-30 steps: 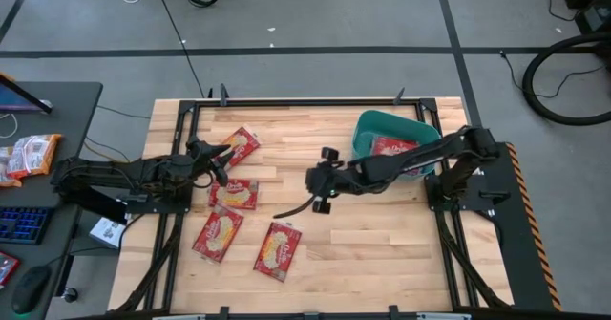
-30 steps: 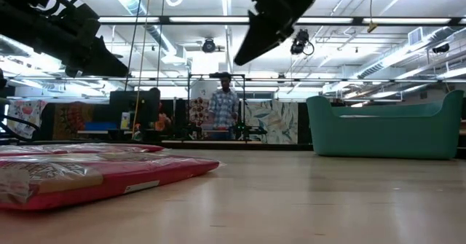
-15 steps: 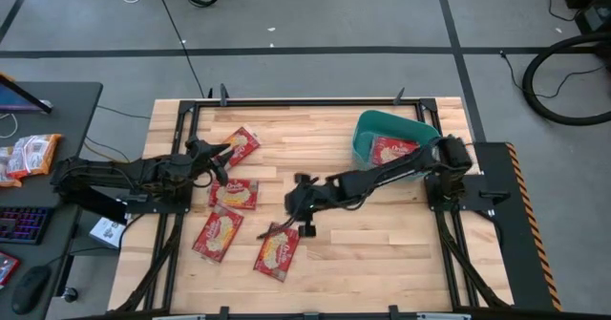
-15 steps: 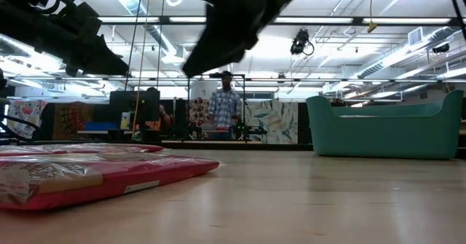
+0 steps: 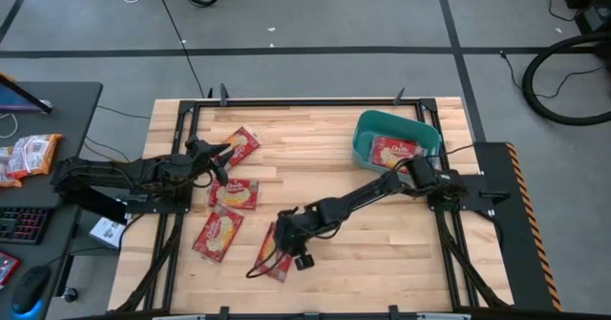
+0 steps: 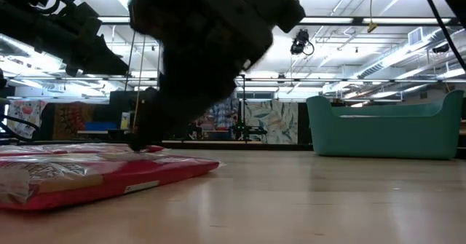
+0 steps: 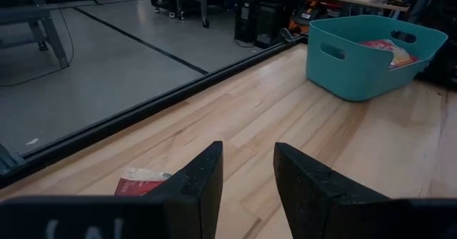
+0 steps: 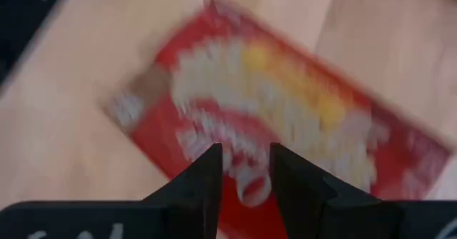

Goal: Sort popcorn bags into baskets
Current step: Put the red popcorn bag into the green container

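Note:
Several red popcorn bags lie flat on the table's left half: one far [image 5: 241, 146], one in the middle [image 5: 234, 194], one nearer [image 5: 218, 234] and one closest to the near edge [image 5: 283, 265]. My right gripper [image 5: 284, 248] is open and low over that last bag [image 8: 285, 75], fingers pointing down at its picture. The teal basket [image 5: 394, 129] stands at the far right with one bag [image 5: 394, 151] inside. My left gripper [image 5: 218, 163] waits open between the two far bags, above the table. My right gripper comes from above, pointing down, at the middle of the bag nearest the near edge [image 8: 246, 135]. I cannot tell whether its fingertips touch the bag, which lies flat on the table.
Bare wood stretches between the bags and the basket [image 7: 371, 53]. The right arm [image 5: 382, 186] reaches across that stretch. A black frame [image 5: 286, 102] edges the table. A side desk [image 5: 38, 158] at the left holds paler packets and a keyboard.
My right gripper has travelled from the table's middle toward the near-left and down, ending low over the bag closest to the near edge. In the low view its bulk now fills the centre. The bags and the left arm have kept still.

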{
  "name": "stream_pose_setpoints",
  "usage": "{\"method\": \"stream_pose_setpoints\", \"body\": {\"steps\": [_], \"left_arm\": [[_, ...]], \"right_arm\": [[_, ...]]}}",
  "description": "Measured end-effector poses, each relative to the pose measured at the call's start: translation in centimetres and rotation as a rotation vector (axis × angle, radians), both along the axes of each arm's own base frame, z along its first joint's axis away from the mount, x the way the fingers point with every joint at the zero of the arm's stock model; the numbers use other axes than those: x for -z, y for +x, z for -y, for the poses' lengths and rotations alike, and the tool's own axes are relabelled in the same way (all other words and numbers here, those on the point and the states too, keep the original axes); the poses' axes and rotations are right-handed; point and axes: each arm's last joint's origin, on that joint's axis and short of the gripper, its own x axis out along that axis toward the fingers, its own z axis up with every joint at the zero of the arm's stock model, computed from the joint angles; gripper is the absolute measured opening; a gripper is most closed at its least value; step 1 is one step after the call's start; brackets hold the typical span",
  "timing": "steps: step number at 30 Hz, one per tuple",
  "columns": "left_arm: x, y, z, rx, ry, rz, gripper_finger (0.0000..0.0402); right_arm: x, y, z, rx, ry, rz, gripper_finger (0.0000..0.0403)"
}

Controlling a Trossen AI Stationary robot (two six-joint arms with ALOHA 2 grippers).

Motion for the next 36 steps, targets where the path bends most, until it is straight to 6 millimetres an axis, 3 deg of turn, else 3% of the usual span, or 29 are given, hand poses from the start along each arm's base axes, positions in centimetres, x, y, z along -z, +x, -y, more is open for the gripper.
{"method": "stream_pose_setpoints", "body": {"steps": [17,26,30,36], "left_arm": [[0.0,0.0,0.0,0.0,0.0,-0.004,0.013],[0.1,0.0,0.0,0.001,0.0,-0.007,0.013],[0.1,0.0,0.0,0.001,0.0,-0.007,0.013],[0.1,0.0,0.0,0.001,0.0,-0.006,0.013]], "right_arm": [[-0.2,-4.0,5.1,0.27,-0.252,-0.477,0.0121],[-2.7,-6.2,7.1,0.397,-0.421,-0.575,0.0121],[-5.2,-6.0,6.6,0.419,-0.414,-0.428,0.0121],[-5.6,-5.2,2.4,0.255,-0.436,-0.226,0.0121]]}}
